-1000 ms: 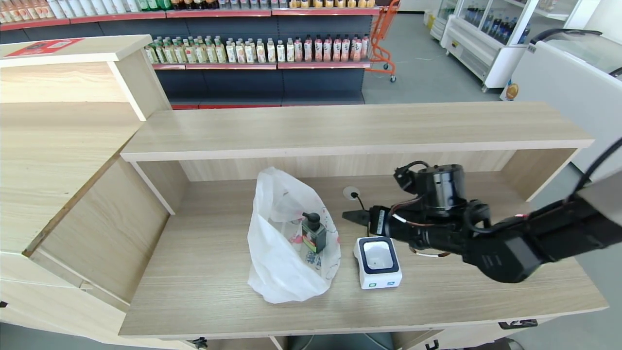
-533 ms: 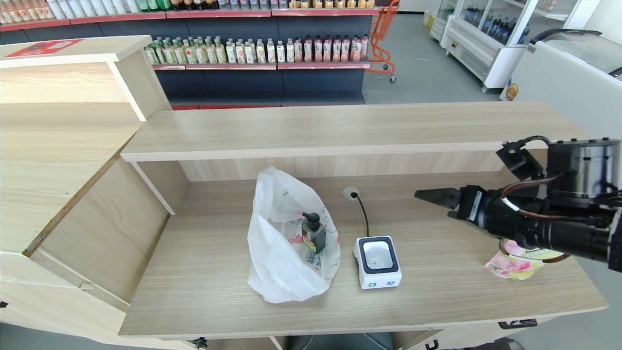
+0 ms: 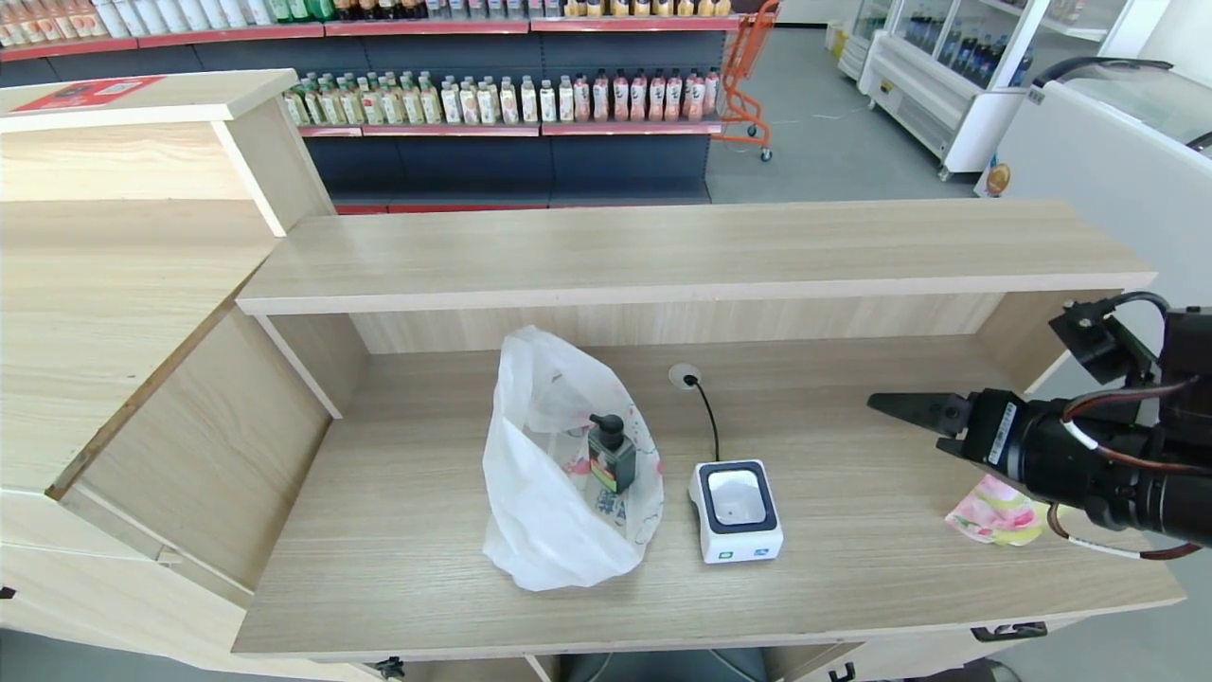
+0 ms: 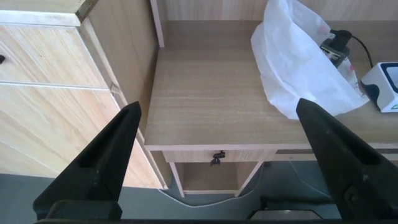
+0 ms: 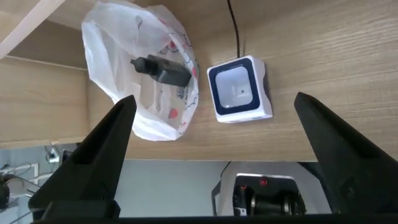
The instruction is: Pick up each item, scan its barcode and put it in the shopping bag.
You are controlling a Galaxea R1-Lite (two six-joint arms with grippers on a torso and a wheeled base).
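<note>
1. Fingers spread wide on your right gripper (image 3: 914, 409), nothing between them. It hangs over the pale wooden counter (image 3: 852, 587), between the white box scanner with the dark-framed window (image 3: 737, 507) and the counter's right end.
2. Next item, I'd say: the pink-and-green soft packet (image 3: 994, 511) lies flat near that right end, partly under your arm.
3. Watch it! A flat, limp packet gives the fingers little to bite, and a sideways scrape could shove it off the edge.
4. The white plastic shopping bag (image 3: 554, 493) is slumped, with the dark pump bottle (image 3: 611, 453) already inside. That sagging mouth could snag your drop.
5. Your left gripper (image 4: 217, 109) is splayed and empty too, out by the counter's near left corner.
</note>
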